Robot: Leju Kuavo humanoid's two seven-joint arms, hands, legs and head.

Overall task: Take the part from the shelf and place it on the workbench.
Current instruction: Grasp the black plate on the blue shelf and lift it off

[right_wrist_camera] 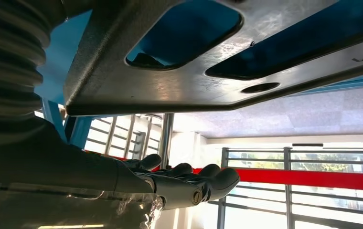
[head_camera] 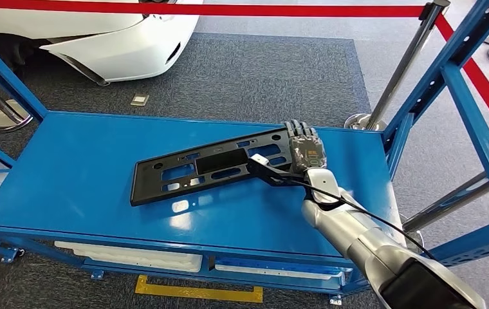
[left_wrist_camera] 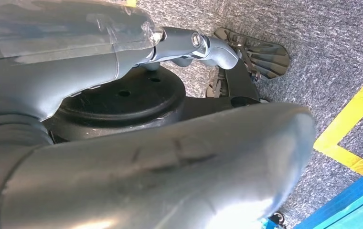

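Part [head_camera: 206, 168]: long, flat black plate with cut-out windows, lying at centre frame on the blue shelf [head_camera: 81, 187], its right end raised slightly. Looks rigid and moderately light; smooth glossy finish, so likely slippery. Being long, it will probably droop or swing if taken by one end only; a pinch over the edge beside a window seems best.

Right hand [head_camera: 305, 147]: at the plate's right end, fingers extended and spread, in the right wrist view apart from the plate's face. No closed grip seen.

Contact under the raised end is hidden. Left hand's state: open and empty.
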